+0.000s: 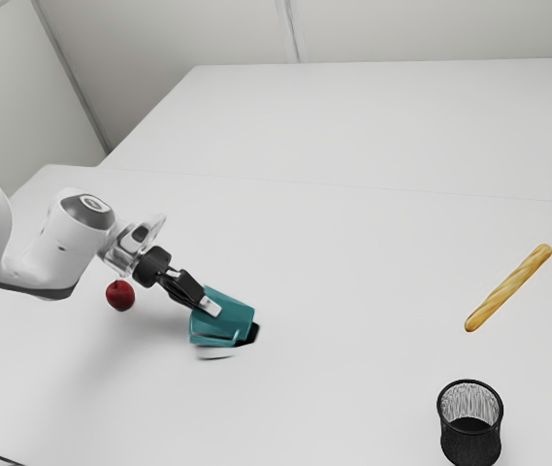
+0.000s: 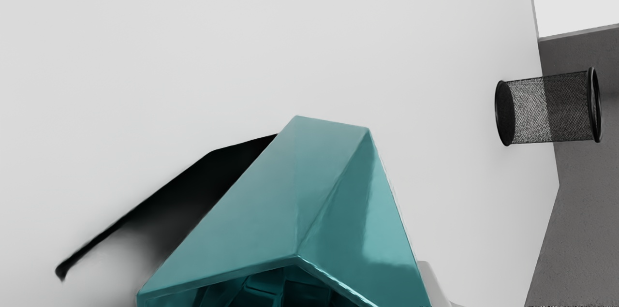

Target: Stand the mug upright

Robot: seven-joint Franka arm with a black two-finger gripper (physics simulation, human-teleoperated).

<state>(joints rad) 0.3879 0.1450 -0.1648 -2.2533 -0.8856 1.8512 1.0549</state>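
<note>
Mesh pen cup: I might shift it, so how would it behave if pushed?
The mesh pen cup is probably light for its size, given its mesh wall. Upright on a flat base, it should slide when pushed low. Knocked over, its round body might roll.

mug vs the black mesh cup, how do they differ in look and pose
The mug is teal, the mesh cup black. The mug has flat, solid sides; the mesh cup's wall is round and see-through. The mug is tipped, while the mesh cup stands upright. Both are hollow, with an open mouth.
</note>
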